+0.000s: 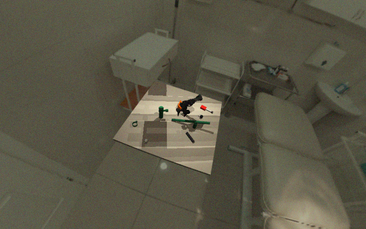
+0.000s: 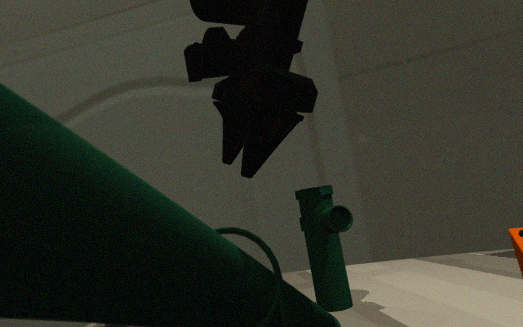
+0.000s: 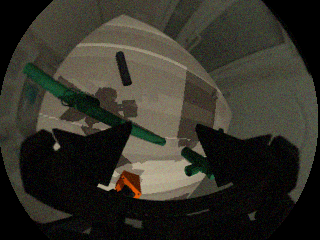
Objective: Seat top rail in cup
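The big green post [image 1: 161,113] [image 2: 328,266] stands upright on the table [image 1: 186,159]. Its brace band [image 2: 312,223] sits near the post cap, and the rail-end cup [image 1: 166,109] [image 2: 339,218] hangs on it. The green top rail [image 1: 188,121] [image 2: 96,238] [image 3: 80,102] lies through the loop cap [image 1: 194,124] [image 2: 257,240]. Its cut end [image 1: 172,119] [image 3: 159,139] stops short of the cup, apart from it. My gripper [image 1: 185,112] [image 2: 240,168] [image 3: 164,126] is open and empty. It hangs in the air above the rail's cut end, not touching the rail. The post also shows in the wrist view [image 3: 195,163], beside the right finger.
The arm's orange base [image 1: 179,105] [image 2: 517,246] [image 3: 128,184] sits behind the rail. A black cylinder [image 1: 189,137] [image 3: 123,68], a red tool [image 1: 204,107], a green ring [image 1: 135,122] and small loose parts lie on the table. Carts and a couch stand around it.
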Robot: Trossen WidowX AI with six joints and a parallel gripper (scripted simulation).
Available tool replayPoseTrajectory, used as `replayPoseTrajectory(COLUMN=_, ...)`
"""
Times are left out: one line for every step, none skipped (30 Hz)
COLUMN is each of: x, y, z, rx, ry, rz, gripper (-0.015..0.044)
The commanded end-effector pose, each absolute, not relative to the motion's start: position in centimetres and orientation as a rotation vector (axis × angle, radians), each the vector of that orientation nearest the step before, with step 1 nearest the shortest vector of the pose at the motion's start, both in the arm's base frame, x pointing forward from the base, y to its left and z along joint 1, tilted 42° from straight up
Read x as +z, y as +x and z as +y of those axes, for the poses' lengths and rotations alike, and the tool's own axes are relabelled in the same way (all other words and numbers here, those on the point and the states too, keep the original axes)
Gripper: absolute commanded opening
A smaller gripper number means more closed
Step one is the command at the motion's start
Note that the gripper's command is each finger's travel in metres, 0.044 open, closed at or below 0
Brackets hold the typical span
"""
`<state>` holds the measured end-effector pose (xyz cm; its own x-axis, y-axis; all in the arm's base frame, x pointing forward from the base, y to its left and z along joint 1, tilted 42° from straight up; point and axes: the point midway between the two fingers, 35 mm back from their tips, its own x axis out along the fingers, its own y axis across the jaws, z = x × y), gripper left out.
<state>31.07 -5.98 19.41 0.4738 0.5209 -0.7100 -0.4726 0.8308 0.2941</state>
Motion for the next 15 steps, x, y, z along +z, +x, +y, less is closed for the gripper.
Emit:
replayPoseTrajectory(x=17.5, y=27.6, z=-9.3, rx=0.532, ry=0.390, rz=0.934, gripper=0.0440)
replayPoseTrajectory(x=17.2, y=26.8, z=-10.0, rx=0.510, ry=0.473, rz=0.934, gripper=0.0440)
replayPoseTrajectory(x=17.0, y=26.2, z=-10.6, rx=0.492, ry=0.542, rz=0.931, gripper=0.0440)
replayPoseTrajectory(x=16.9, y=25.8, z=-10.9, rx=0.480, ry=0.583, rz=0.927, gripper=0.0440)
replayPoseTrajectory(x=16.9, y=25.6, z=-11.0, rx=0.476, ry=0.597, rz=0.926, gripper=0.0440)
replayPoseTrajectory(x=16.9, y=25.6, z=-11.0, rx=0.476, ry=0.597, rz=0.926, gripper=0.0440)
replayPoseTrajectory(x=16.9, y=25.6, z=-11.0, rx=0.476, ry=0.597, rz=0.926, gripper=0.0440)
replayPoseTrajectory(x=16.9, y=25.6, z=-11.0, rx=0.476, ry=0.597, rz=0.926, gripper=0.0440)
replayPoseTrajectory(x=16.9, y=25.6, z=-11.0, rx=0.476, ry=0.597, rz=0.926, gripper=0.0440)
replayPoseTrajectory(x=16.9, y=25.6, z=-11.0, rx=0.476, ry=0.597, rz=0.926, gripper=0.0440)
replayPoseTrajectory(x=16.9, y=25.6, z=-11.0, rx=0.476, ry=0.597, rz=0.926, gripper=0.0440)
replayPoseTrajectory(x=16.9, y=25.6, z=-11.0, rx=0.476, ry=0.597, rz=0.926, gripper=0.0440)
replayPoseTrajectory(x=16.8, y=25.6, z=-11.1, rx=0.482, ry=0.584, rz=0.924, gripper=0.0440)
replayPoseTrajectory(x=16.7, y=25.7, z=-11.3, rx=0.493, ry=0.560, rz=0.921, gripper=0.0440)
replayPoseTrajectory(x=16.4, y=25.7, z=-11.6, rx=0.510, ry=0.525, rz=0.915, gripper=0.0440)
